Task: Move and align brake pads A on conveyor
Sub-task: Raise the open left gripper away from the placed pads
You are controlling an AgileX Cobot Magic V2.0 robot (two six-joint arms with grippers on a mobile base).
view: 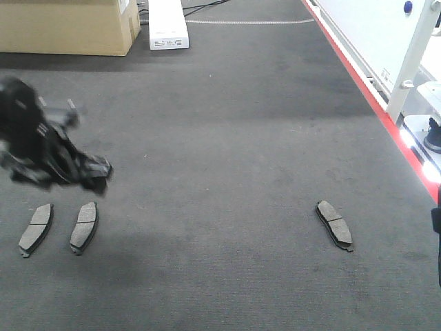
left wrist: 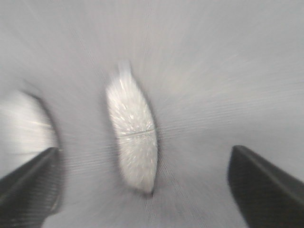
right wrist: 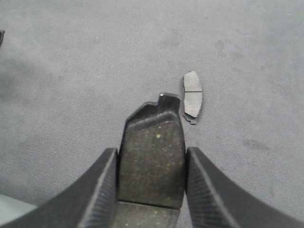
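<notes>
No legible text — anywhere.

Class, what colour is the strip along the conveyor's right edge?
Red. The strip shows best in the exterior front-facing view, beside the dark grey conveyor.

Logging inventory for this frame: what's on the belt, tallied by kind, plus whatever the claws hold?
Brake pads lying on the belt: 3 ()
Brake pads held in the right claw: 1 ()
Cardboard boxes: 1
White boxes: 1
Total: 6

Grey brake pads [view: 85, 227], seemingly speckled; dark conveyor [view: 227, 138].
</notes>
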